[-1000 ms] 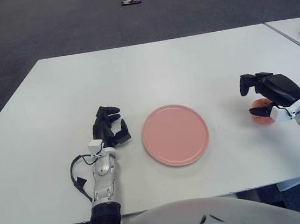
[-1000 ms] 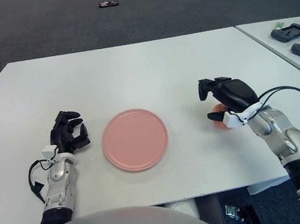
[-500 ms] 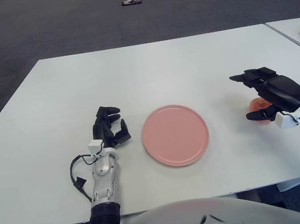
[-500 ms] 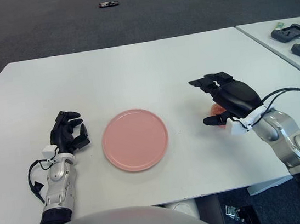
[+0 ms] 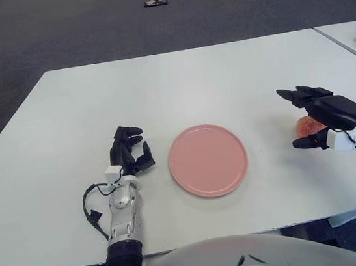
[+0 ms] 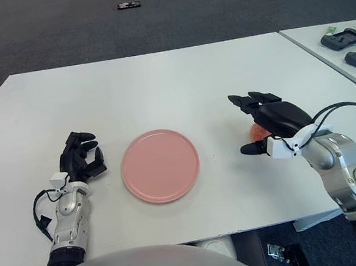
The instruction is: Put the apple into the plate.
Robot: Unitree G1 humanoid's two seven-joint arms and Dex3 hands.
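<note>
While the scene is logged from the head cameras, entries are kept to what is seen.

Table: a white table is seen before the robot, with grey carpet beyond it.

Plate: a pink plate is set flat near the middle of the front half of the table; nothing is seen lying in it.

Apple: the reddish apple is seen on the table well to the right of the plate, mostly hidden beneath the right hand.

Right hand: the right hand is held over the apple, fingers spread apart and pointed toward the plate, thumb low at the near side; no grasp on the apple is seen.

Left hand: the left hand is parked on the table just left of the plate, fingers loosely curled, nothing held.
</note>
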